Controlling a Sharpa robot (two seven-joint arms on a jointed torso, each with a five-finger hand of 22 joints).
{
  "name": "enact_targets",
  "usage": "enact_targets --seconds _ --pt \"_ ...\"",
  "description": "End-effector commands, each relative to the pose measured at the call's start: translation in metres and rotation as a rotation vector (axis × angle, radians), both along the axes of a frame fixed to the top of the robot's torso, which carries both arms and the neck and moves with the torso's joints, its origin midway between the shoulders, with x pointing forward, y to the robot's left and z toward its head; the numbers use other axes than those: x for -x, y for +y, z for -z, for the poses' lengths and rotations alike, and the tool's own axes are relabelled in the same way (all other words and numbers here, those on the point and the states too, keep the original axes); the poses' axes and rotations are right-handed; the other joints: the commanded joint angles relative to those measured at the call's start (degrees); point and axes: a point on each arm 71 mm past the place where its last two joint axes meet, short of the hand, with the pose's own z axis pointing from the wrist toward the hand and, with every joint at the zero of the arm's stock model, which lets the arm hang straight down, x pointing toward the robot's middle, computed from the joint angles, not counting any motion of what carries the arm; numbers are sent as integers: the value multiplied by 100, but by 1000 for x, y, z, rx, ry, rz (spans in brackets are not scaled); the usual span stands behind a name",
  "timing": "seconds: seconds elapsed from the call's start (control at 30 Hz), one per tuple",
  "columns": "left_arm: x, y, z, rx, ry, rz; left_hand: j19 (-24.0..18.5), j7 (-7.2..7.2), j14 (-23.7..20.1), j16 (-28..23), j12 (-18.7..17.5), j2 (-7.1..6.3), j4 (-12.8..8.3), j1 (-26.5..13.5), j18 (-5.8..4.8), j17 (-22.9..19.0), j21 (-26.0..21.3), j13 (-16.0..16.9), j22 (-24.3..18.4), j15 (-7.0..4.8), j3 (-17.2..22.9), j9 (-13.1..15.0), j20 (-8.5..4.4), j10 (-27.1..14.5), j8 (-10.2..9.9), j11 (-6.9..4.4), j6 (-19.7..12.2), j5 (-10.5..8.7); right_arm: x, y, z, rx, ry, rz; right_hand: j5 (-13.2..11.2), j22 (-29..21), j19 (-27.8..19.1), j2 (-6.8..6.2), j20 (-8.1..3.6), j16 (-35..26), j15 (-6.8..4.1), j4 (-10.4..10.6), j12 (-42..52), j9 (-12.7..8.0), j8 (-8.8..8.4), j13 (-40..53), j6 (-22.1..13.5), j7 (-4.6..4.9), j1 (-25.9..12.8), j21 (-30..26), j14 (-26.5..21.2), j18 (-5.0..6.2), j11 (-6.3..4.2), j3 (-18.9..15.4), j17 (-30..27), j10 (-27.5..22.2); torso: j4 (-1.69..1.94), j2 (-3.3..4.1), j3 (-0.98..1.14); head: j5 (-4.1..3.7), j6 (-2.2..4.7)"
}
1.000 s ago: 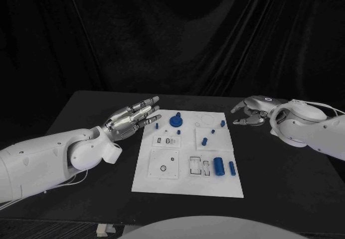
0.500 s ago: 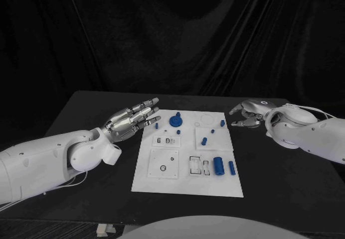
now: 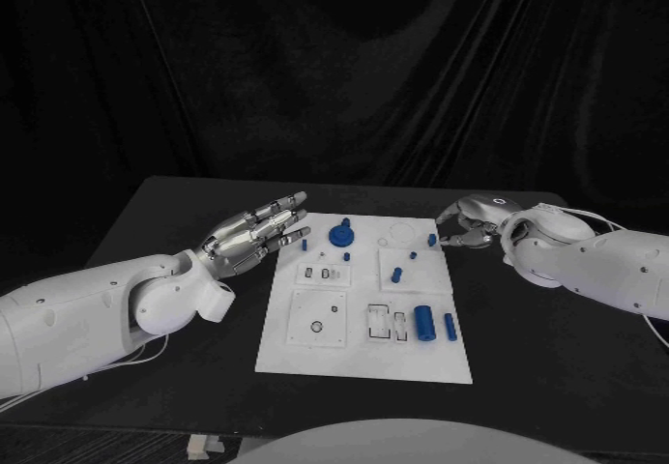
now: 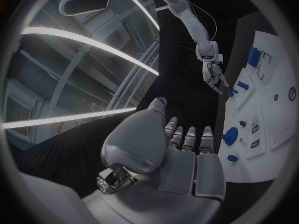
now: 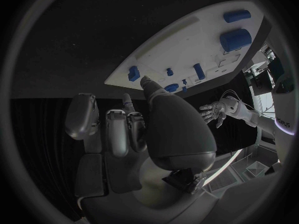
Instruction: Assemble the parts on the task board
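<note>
The white task board [image 3: 365,300] lies mid-table with several blue parts on it. A round blue piece with a knob [image 3: 341,232] stands near its far edge. Two blue cylinders [image 3: 423,323] lie near the front right. A small blue peg [image 3: 432,239] stands by the far right corner. My right hand [image 3: 472,224] hovers just right of that peg, fingers loosely curled downward and holding nothing. In the right wrist view the peg [image 5: 134,73] is close to the fingertips of that hand [image 5: 137,129]. My left hand [image 3: 258,232] floats beside the board's far left corner, fingers spread and empty.
The black table [image 3: 182,222] surrounds the board, with bare room in front and on both sides. The left wrist view shows the board [image 4: 274,84] beyond my left hand [image 4: 184,154] and, farther off, the right hand [image 4: 214,72].
My right hand has moved down, closer to the board's far right corner and the small peg. The left hand has hardly moved.
</note>
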Motion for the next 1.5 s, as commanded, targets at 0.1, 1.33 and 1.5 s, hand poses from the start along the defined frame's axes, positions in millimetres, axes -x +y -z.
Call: enact_targets --seconds 0.1,1.33,1.5 --pt "1 -2 -1 19 -4 6 -3 14 -1 -21 11 7 -26 47 88 -7 -20 2 -9 36 3 9 48 0 27 30 9 24 -2 1 7 -8 -8 -6 32 520 -27 33 -24 -29 -12 32 20 16 36 1509 57 5 26 -45 517 51 10 -14 1231 600 16 -4 -4 -13 -10" --pt "2 -2 0 23 1 15 -3 15 -1 -21 9 10 -43 53 88 -7 -20 1 -9 38 14 8 49 -1 25 31 0 32 -16 14 27 27 41 -4 931 534 -42 44 -3 -102 11 -26 20 319 167 1509 265 42 265 -184 499 65 38 30 1164 600 10 -6 -11 32 -73" --pt "2 -2 0 24 1 18 -3 16 -1 -21 11 11 -52 54 88 -7 -20 2 -9 40 20 7 51 0 25 33 -2 33 -17 14 28 33 53 1 941 530 -48 36 -2 -112 13 -32 20 328 167 1509 266 44 269 -198 496 67 40 31 1155 600 23 -3 -4 21 -76"
